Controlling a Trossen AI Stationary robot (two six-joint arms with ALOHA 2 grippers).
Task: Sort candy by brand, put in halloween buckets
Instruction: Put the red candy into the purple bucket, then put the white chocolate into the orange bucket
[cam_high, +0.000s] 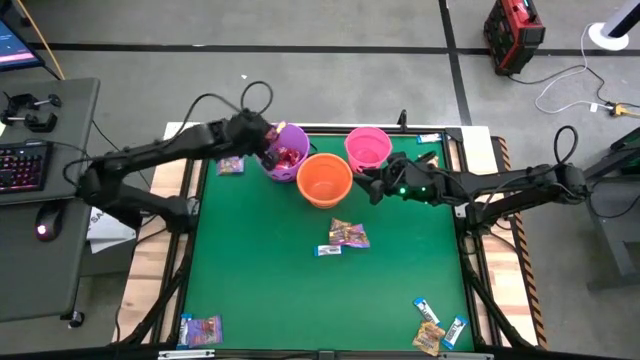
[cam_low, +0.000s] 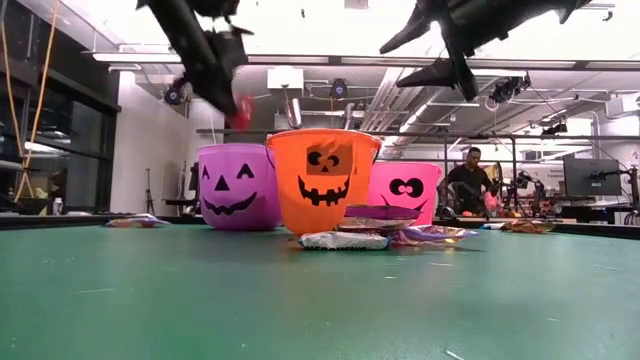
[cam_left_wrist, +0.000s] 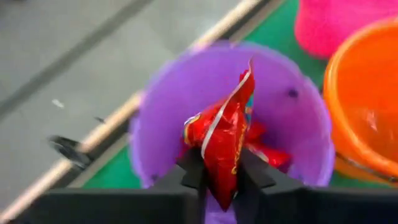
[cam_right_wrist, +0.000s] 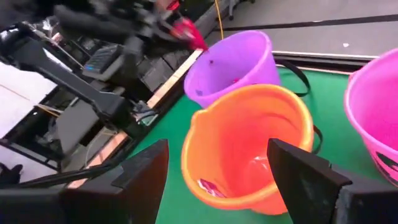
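Left gripper (cam_left_wrist: 217, 180) pinches red candy (cam_left_wrist: 222, 146), seen best via wrist cam.

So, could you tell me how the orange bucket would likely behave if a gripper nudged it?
The orange bucket looks like thin plastic holding little candy, so probably light and apt to slide. It is tall and tapers toward its base, so a push at the rim might tip it.

Three buckets packed at the far middle of the green table (cam_high: 260, 300): purple bucket (cam_high: 291, 151), orange bucket (cam_high: 324, 179), pink bucket (cam_high: 367, 147), orange touching purple, no passable gap. Left gripper (cam_high: 272, 143) over the purple mouth with a red candy (cam_left_wrist: 222, 149), blocking entry from above. Right gripper (cam_high: 372, 185) just right of orange, jaws wide. Small candy cluster (cam_high: 343, 238) mid-table. Broad bare green at near centre and left; more candy at near-left corner (cam_high: 200, 329) and near-right (cam_high: 438, 330).
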